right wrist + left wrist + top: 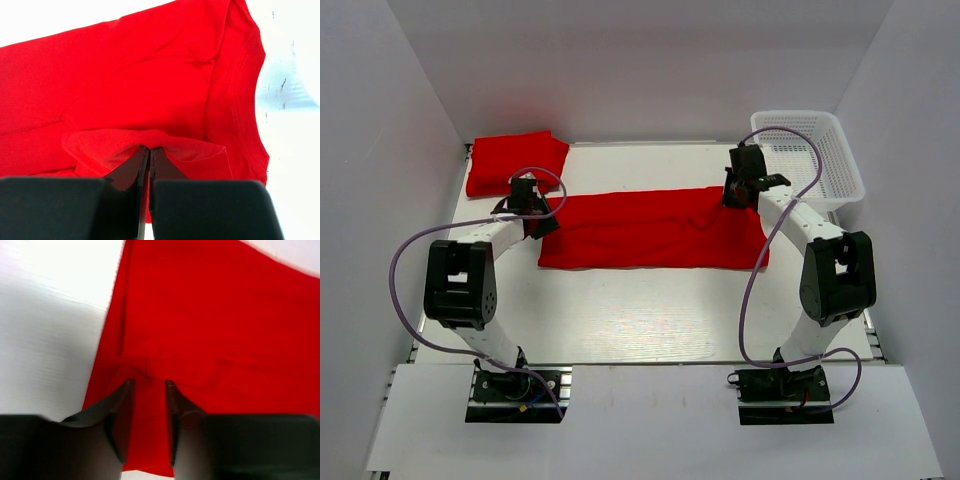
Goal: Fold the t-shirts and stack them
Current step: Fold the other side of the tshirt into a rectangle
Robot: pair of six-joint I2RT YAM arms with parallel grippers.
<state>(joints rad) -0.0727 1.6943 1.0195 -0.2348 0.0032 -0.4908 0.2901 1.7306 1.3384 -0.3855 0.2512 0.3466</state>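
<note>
- Left gripper (150, 385) fills the bottom of its own wrist view, jaws parted with a clear gap between them. Red cloth lies in that gap, and neither jaw presses on it.
- Right gripper (149, 149) has its jaws closed together, pinching a small raised fold of red cloth at the tips.
- Both grippers are at the same long t-shirt (650, 230), which lies across the middle of the table (650, 310) as a wide, flat band folded lengthwise.
- From above, the left gripper (530, 205) sits at the left end of that t-shirt and the right gripper (735, 195) at its right end, near the far edge of the cloth.
- The right wrist view shows the t-shirt's ribbed neck band (245, 75) curving down the right side, just beyond the pinched fold; the rest of the cloth (125, 80) spreads flat to the left.
- The left wrist view shows the cloth (210, 315) running away from the jaws, with its left edge lying straight against the white table.
- A second, folded t-shirt (510, 160) rests in the far left corner of the table, just behind the left gripper and apart from the long one.
- A white mesh basket (830, 160) stands at the far right corner, beside the right arm.
</note>
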